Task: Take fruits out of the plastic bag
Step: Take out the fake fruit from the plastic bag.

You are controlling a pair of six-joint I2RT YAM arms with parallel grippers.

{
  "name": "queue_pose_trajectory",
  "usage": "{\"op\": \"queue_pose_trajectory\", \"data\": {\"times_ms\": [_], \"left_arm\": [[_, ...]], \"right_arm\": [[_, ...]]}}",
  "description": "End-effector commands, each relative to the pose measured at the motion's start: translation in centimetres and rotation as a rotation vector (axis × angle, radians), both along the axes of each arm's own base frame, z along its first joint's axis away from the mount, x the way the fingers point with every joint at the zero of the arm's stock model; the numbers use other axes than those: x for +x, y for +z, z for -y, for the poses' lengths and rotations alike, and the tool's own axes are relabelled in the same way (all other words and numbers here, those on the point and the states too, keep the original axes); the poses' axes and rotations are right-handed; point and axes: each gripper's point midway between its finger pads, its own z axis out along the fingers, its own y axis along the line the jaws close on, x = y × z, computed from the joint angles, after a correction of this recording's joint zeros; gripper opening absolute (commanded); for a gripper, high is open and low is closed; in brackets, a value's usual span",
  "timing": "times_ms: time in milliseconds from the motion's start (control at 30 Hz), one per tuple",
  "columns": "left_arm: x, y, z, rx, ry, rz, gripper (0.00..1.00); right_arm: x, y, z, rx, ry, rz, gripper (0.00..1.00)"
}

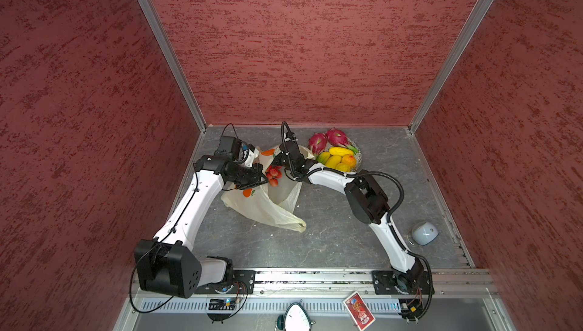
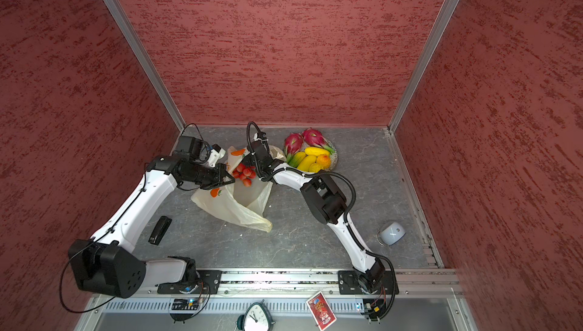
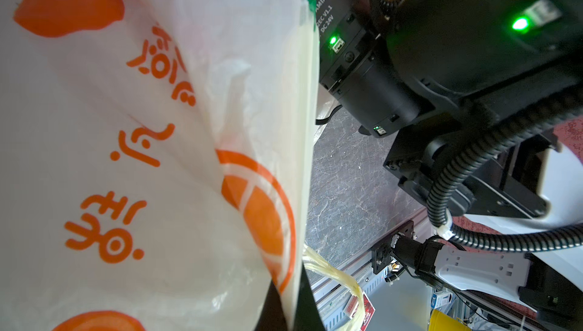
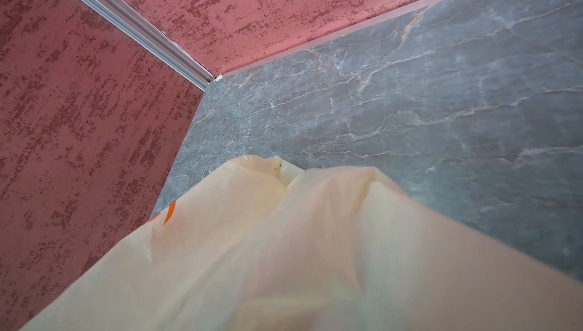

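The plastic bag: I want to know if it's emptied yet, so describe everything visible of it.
The plastic bag is thin, translucent, pale yellow, printed with orange fruit, slices and lettering. It lies crumpled on the grey table, mouth raised, the left claw pinching its edge. A red berry bunch sits in the mouth; one handle trails loose.

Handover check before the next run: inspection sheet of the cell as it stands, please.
Surface: grey marbled tabletop, a few pale specks.
Job's things: plastic bag slumped mid-table; red berry bunch at its mouth; dragon fruits, mangoes and orange piled on plate.
Clutter: pale rounded object near right arm; black stapler by left arm; clock, red card pack on front ledge.
Grippers: left gripper shut on bag edge; right gripper at bag mouth, opening hidden.
Cables: black conduit arcs over right arm; thin cable loops off left base.
Surroundings: red textured walls, aluminium corner posts.
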Motion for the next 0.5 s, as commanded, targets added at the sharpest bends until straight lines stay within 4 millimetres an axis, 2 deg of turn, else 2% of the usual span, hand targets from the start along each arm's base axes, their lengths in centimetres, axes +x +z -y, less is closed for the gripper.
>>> {"op": "queue_pose_trajectory", "data": {"times_ms": [0, 67, 200, 333, 400, 467], "left_arm": [[-1.0, 0.1, 0.2, -0.005, -0.026, 0.013, 0.0], [-1.1, 0.0, 0.1, -0.001, -0.023, 0.012, 0.0], [-1.1, -0.4, -0.2, 0.004, -0.015, 0.003, 0.0], [-0.7, -0.4, -0.6, -0.011, 0.007, -0.003, 0.0], [-0.2, -0.3, -1.0, -0.02, 0.029, -0.001, 0.0], [0.4, -0.2, -1.4, -0.02, 0.053, 0.0, 0.0]], "right_arm": [[1.8, -0.2, 0.8, 0.025, -0.026, 0.023, 0.45], [1.9, -0.2, 0.6, 0.027, 0.0, 0.028, 0.35], [0.8, 1.0, -0.3, 0.032, 0.098, 0.06, 0.01], [-2.1, 3.4, -0.3, 0.085, 0.191, 0.068, 0.0], [-4.7, 6.0, -0.1, 0.134, 0.245, 0.102, 0.0], [-7.7, 7.6, 0.3, 0.139, 0.296, 0.115, 0.0]]}}
